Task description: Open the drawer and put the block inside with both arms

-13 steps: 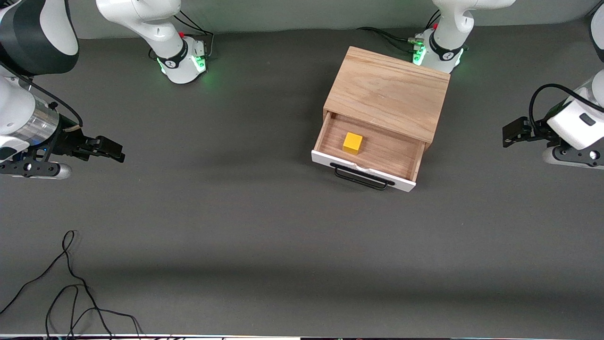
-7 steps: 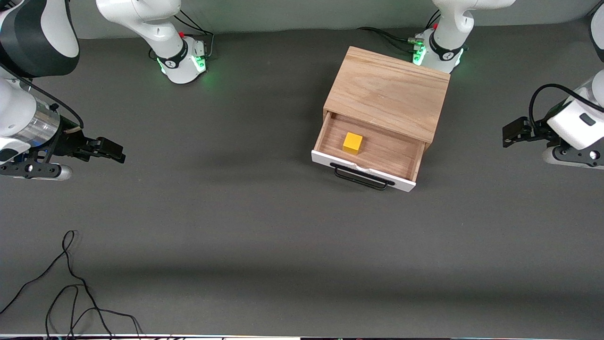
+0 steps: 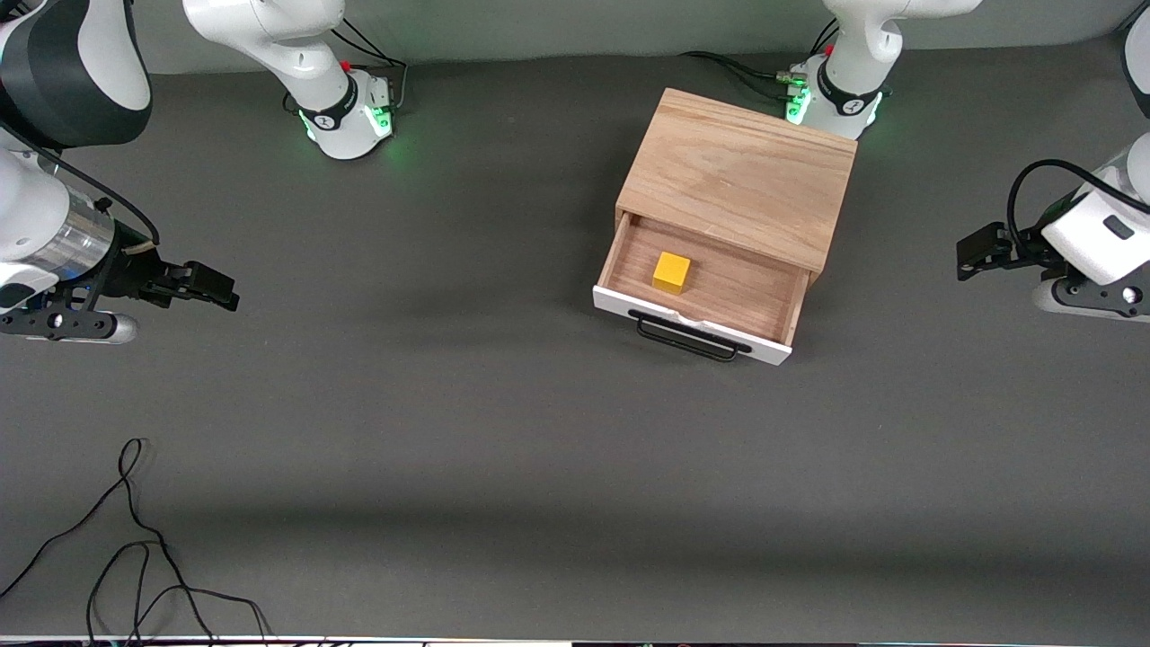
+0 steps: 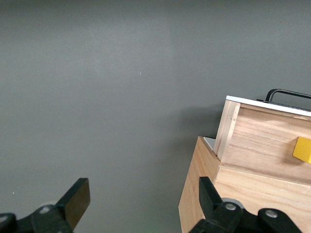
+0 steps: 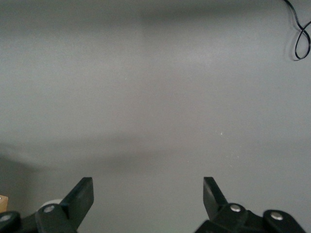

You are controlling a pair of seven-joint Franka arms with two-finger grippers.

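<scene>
Block sits in your pulled-out drawer, while left hand and right hand hover spread wide and empty over the surface at its two ends.

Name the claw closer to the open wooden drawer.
The left claw, over bare mat toward the left arm's end of the table; the right claw hangs much farther from the white-fronted wooden drawer.
</scene>
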